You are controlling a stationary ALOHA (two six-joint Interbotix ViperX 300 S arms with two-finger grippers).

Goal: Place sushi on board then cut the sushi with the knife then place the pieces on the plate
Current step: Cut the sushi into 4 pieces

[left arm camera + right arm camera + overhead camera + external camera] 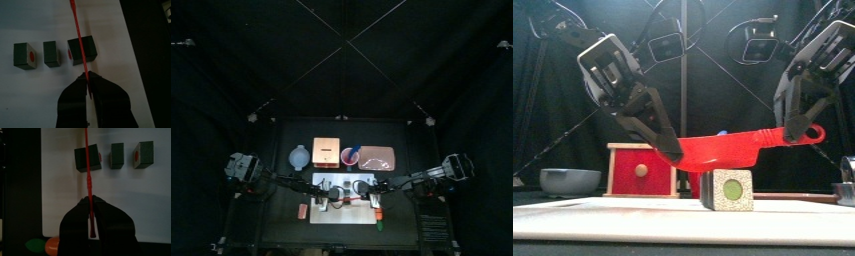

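Clamping the red knife point(727, 150) from both ends, left fingers point(70, 100) and right fingers point(73, 225), over one sushi block point(728, 190)

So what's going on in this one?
Both arms hold one red toy knife: the left gripper pinches the blade end, the right gripper the handle end. The blade lies across the top of the largest dark green sushi block on the white cutting board. Two smaller sushi pieces stand apart beside it on the board.
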